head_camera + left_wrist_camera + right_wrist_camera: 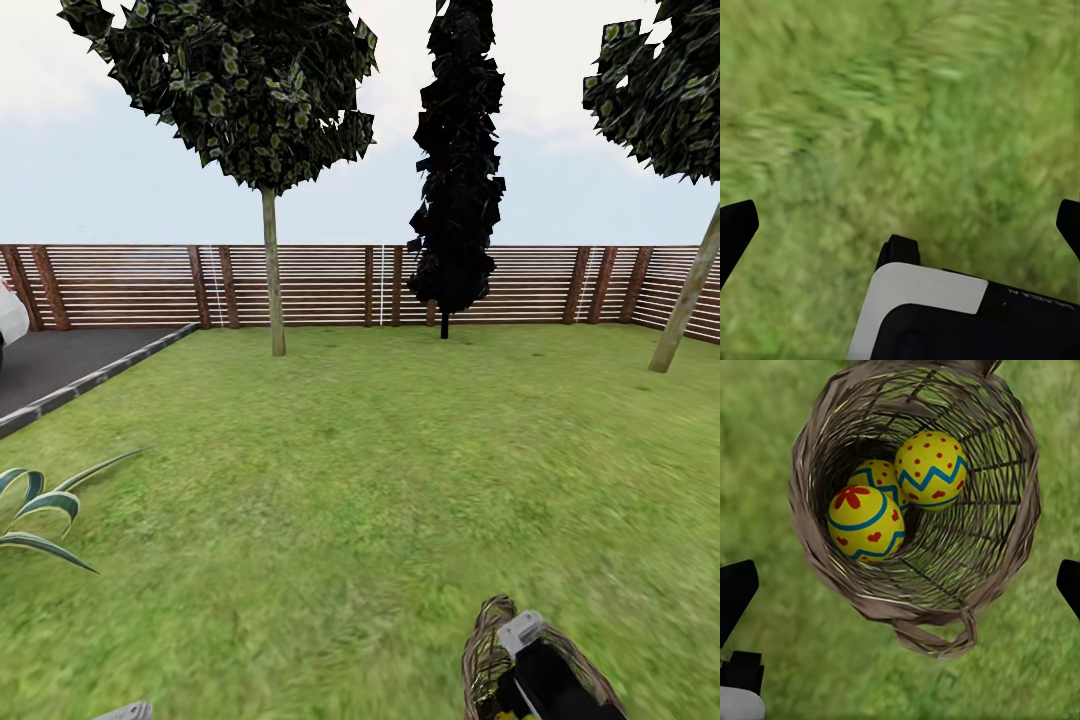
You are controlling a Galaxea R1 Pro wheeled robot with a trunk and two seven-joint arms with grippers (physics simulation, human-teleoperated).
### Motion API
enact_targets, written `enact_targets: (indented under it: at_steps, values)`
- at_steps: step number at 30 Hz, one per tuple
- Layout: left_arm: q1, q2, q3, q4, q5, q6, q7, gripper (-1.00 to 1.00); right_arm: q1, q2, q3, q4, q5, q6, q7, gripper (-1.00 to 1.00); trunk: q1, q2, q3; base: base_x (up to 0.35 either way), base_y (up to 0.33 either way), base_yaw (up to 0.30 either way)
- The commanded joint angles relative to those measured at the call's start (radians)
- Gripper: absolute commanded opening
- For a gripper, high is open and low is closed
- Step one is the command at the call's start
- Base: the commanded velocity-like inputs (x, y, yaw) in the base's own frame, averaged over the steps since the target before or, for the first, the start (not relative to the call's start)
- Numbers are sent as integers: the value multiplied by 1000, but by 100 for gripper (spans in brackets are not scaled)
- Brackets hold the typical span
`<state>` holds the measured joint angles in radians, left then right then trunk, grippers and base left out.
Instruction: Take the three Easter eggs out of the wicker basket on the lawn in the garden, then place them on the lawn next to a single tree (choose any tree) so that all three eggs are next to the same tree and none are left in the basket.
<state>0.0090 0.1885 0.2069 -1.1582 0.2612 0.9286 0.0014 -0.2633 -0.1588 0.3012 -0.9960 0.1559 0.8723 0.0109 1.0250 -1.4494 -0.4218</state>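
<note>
Directly beneath the right gripper [900, 577], which is hanging with fingers spread wide and empty, the wicker basket [1012, 547] is sitting mouth-up, holding all three Easter eggs [866, 523].

Wicker basket [916, 585]: round, brown, woven, tapered; loop handle at the rim; standing on the grass straight below my right claw [900, 577], mouth up toward it, between my wide-spread fingertips.
Easter eggs: three, yellow with red marks and blue-green zigzag bands, all lying together at the basket's bottom, touching. First egg [865, 523]: red flower on top. Second egg [932, 470]: red dots. Third egg [876, 476]: half hidden under the other two.
Lawn [380, 470]: flat green grass, under and all around my claw.
Tree [688, 300]: pale leaning trunk, well ahead of my claw.
</note>
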Motion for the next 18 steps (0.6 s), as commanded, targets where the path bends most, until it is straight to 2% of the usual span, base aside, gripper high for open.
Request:
enact_targets:
  at_steps: [1,7,18]
  values:
    - [0,-1,1,-2,3,4,0,100,-1,2,7,-1,4,5,2,100,0,-1,-1,0,0,0]
    - [0,-11,0,-1,3,4,0,100,-1,14,63,-1,0,1,3,100,0,-1,-1,0,0,0]
    - [0,-15,0,-1,3,4,0,100,-1,18,72,0,0,5,46,100,0,-1,-1,0,0,0]
